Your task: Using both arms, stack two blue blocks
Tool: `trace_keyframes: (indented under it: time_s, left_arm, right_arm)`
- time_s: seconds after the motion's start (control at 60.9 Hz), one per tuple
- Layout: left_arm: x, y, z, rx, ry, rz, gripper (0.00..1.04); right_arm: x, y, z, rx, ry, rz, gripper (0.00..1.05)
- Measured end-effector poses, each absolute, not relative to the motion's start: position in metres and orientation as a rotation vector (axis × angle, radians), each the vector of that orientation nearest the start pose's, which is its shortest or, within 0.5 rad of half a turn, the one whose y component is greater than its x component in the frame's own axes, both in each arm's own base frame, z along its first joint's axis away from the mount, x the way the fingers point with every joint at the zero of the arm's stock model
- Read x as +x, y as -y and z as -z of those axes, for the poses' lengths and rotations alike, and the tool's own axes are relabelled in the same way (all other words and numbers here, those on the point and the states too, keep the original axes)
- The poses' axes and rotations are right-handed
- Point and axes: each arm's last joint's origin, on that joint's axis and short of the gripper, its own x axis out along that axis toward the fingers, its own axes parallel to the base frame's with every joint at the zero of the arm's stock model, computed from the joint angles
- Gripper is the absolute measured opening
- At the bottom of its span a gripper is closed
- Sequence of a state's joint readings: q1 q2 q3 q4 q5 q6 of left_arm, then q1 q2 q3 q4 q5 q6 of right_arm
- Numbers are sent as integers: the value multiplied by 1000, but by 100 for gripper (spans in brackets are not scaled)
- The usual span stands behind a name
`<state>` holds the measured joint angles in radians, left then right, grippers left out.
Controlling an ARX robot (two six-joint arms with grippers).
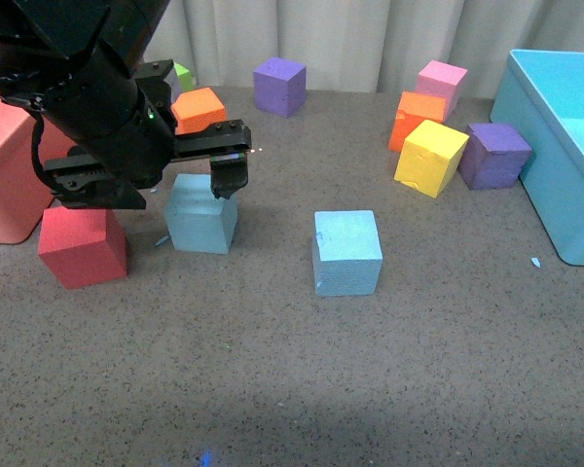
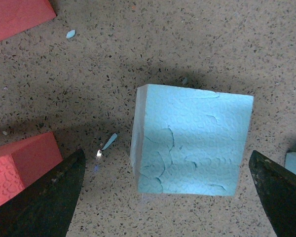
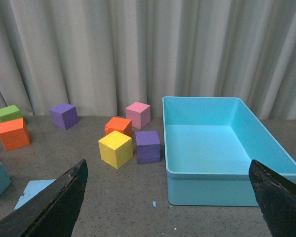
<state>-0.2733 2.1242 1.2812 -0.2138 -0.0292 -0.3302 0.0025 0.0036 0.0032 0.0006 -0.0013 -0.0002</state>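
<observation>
Left gripper (image 1: 165, 185): jaws spread, hovering over first blue block (image 1: 201, 216), left-centre of front frame.
Second blue block (image 1: 346, 251): mid-frame, apart.
Right gripper (image 3: 167, 207): spread, empty.
Hazard: first block looks skewed to the jaws; a finger may snag the adjacent red cube (image 1: 82, 245), twisting the grasp.

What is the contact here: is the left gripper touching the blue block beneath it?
Apart. The left wrist view shows the left gripper open, with bare floor visible between its fingers and the blue block on both sides.
</observation>
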Motion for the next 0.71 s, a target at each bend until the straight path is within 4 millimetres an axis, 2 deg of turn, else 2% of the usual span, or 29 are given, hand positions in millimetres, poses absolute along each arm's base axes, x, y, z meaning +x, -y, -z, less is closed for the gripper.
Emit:
trace_keyframes:
  time_s: [0.23,0.377,0.558,0.706]
  left_arm:
    - [407,118,-87,-123,-1117,20,98]
    - [412,122,-84,-114,-1128,13,97]
    - [412,129,-84,-86,-1143,18,67]
    - [411,134,-85,-68,-1140,21,52]
  right_arm:
    - [98,0,-164,0,0,-4,95]
    - [98,0,-164,0,0,-4,95]
    - [98,0,-164,0,0,-4,95]
    - [98,0,-164,0,0,-4,95]
